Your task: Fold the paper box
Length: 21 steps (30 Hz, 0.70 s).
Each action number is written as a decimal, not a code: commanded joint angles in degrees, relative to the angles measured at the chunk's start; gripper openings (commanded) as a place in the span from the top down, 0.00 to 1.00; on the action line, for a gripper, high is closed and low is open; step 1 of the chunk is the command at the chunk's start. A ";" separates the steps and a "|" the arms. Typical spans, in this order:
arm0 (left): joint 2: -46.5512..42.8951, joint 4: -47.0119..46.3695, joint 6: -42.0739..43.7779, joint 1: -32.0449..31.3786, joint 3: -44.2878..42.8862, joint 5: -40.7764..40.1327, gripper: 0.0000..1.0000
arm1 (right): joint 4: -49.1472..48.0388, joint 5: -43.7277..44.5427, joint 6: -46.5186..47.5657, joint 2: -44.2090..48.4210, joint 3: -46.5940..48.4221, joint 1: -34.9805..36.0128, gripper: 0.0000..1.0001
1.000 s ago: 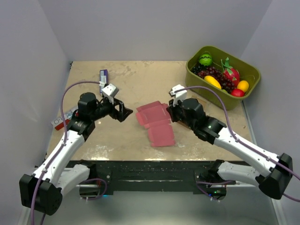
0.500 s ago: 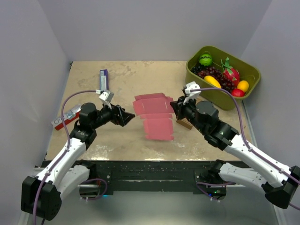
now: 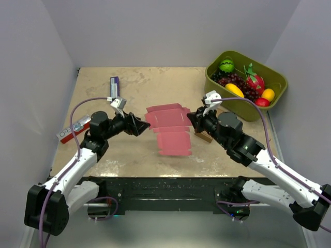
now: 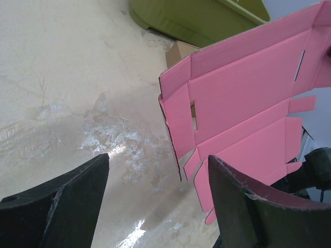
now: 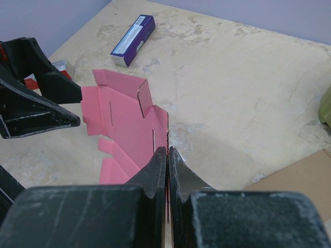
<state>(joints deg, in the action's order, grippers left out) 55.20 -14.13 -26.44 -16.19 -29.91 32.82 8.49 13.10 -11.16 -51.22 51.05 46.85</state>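
One paper box (image 3: 170,126), one green bin (image 3: 209,80)

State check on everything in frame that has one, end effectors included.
paper box: unfolded sheet, raised by its right edge
right end effector: shut on the paper box
left end effector: open, at the sheet's left edge, not gripping
green bin: filled with fruit
purple packet: lying flat
red-and-white packet: lying at the table's left edge
brown cardboard: lying under the right arm
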 commanded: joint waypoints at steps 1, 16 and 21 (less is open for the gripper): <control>2.18 -3.45 -0.02 0.01 -1.90 0.75 0.21 | -2.08 -1.32 -0.36 1.39 -0.25 0.17 1.00; 7.55 1.03 6.04 -0.07 -8.58 7.87 0.58 | -0.85 -4.31 0.52 2.18 -0.42 0.17 1.00; 8.34 2.44 7.62 -0.16 -9.20 9.72 0.63 | -1.11 -4.58 0.17 2.18 -0.77 0.08 1.00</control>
<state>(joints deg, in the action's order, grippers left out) 62.96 -13.45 -21.87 -16.21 -36.64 39.22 8.60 9.39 -11.09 -49.82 50.83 46.87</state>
